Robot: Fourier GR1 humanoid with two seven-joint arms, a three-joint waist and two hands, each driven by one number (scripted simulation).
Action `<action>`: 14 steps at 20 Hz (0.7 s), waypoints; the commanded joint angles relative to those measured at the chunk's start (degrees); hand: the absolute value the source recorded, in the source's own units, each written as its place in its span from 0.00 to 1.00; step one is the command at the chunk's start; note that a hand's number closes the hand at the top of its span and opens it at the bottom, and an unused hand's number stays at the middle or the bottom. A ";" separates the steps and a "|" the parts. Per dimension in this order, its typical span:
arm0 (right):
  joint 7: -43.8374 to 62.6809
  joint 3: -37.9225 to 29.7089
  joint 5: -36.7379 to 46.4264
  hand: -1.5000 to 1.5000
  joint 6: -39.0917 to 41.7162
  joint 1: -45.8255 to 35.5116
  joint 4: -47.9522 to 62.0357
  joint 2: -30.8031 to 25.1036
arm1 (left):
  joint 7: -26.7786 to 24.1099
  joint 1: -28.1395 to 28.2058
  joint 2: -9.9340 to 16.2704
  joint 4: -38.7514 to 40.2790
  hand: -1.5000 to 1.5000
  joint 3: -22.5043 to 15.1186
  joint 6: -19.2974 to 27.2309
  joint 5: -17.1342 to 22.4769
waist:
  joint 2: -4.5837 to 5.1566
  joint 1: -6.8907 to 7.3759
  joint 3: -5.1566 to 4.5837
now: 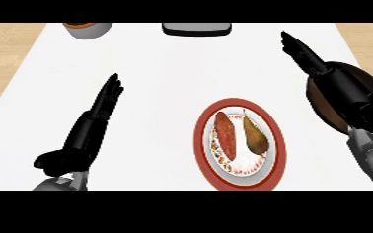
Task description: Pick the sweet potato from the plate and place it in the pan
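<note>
The left hand (pixel 94 123) is lying at the left of the white counter (pixel 167 79), its fingers straight and holding nothing. Beyond it, a bowl (pixel 87 28) is showing at the far edge, and a dark tray-like object (pixel 197 28) is sitting further right along that edge. Right of centre, the red-rimmed plate (pixel 273 133) is carrying the sweet potato (pixel 227 132) with a pear (pixel 254 135) just beside it. The right hand (pixel 310 59) is stretching over the dark pan (pixel 320 103), fingers straight and empty.
</note>
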 commanded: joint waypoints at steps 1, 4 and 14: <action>-2.21 -0.70 -3.08 1.00 3.49 -4.42 4.20 4.14 | 1.08 -3.17 -0.62 1.72 0.50 3.06 0.14 0.39 | 1.14 0.21 0.56; -7.78 -1.54 -15.29 1.00 8.64 -5.12 6.06 10.26 | 5.23 -2.87 0.53 2.10 0.50 6.79 2.27 2.96 | 1.87 2.38 0.75; -40.76 -4.73 5.92 0.00 15.45 4.44 24.56 -0.63 | 12.74 -6.24 2.62 8.12 0.50 14.41 1.18 8.19 | 1.41 -0.15 0.63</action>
